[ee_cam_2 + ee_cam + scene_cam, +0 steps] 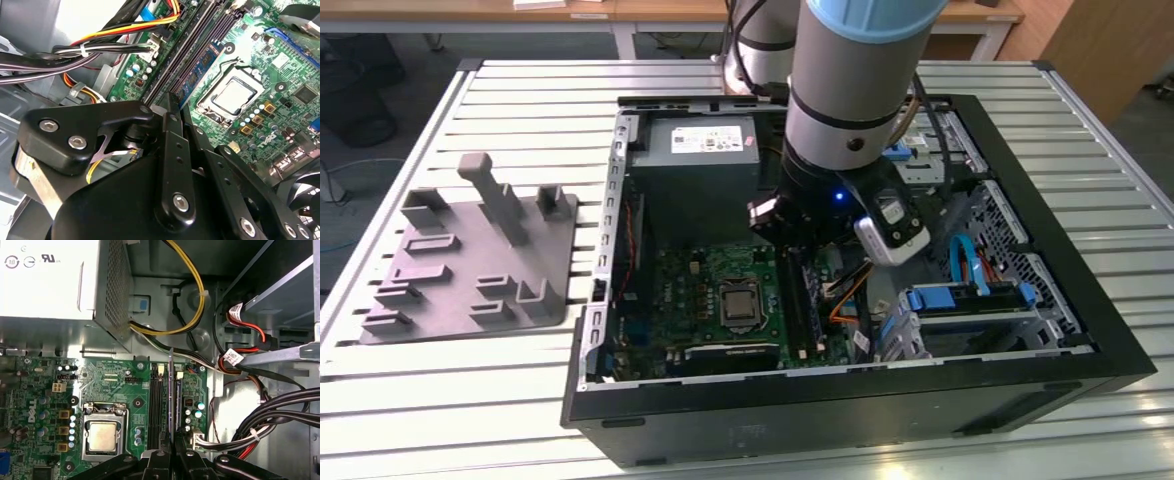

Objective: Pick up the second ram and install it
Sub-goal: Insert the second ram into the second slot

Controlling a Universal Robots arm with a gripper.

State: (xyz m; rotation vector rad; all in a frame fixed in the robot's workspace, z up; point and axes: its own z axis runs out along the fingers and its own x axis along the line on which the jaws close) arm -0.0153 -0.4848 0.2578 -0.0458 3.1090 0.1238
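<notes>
Gripper (172, 437) with second ram (171, 390) above motherboard (110, 377)

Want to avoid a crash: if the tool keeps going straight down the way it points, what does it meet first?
Most likely the black memory slots on the green motherboard. The tool holds the thin memory stick edge-on over them, beside the processor socket; the remaining gap is unclear.

A slatted metal table (467, 400) stands before wooden desks (654, 12) on a dark floor (354, 200).

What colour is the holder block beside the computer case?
Plain grey all over; the holder block shows best in the exterior view.
</notes>
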